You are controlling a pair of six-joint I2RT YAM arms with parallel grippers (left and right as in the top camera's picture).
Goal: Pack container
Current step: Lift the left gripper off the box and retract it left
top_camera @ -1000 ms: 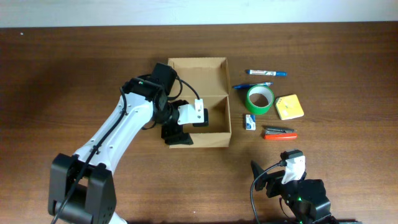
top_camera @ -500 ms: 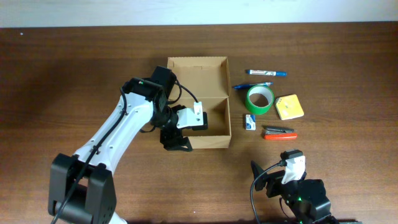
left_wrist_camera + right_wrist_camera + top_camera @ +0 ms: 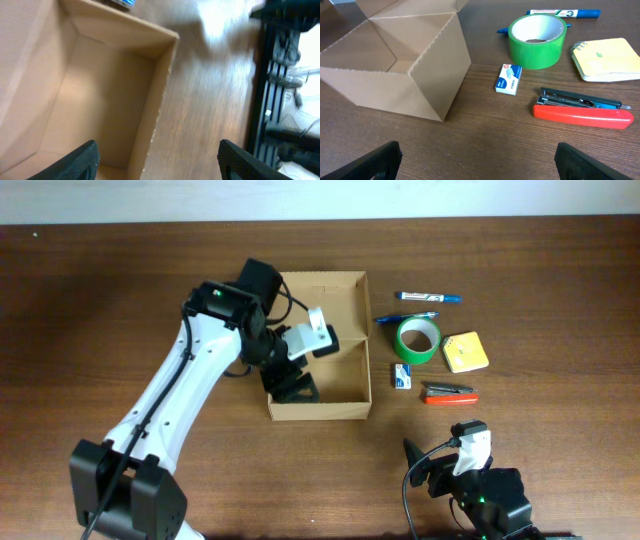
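At mid-table the plain tan rectangular cardboard box (image 3: 320, 408) sits open, with the left gripper (image 3: 159, 160), jaws fairly wide and empty, rising well above its near wall, while the right gripper (image 3: 477, 165) rests wide open, empty.
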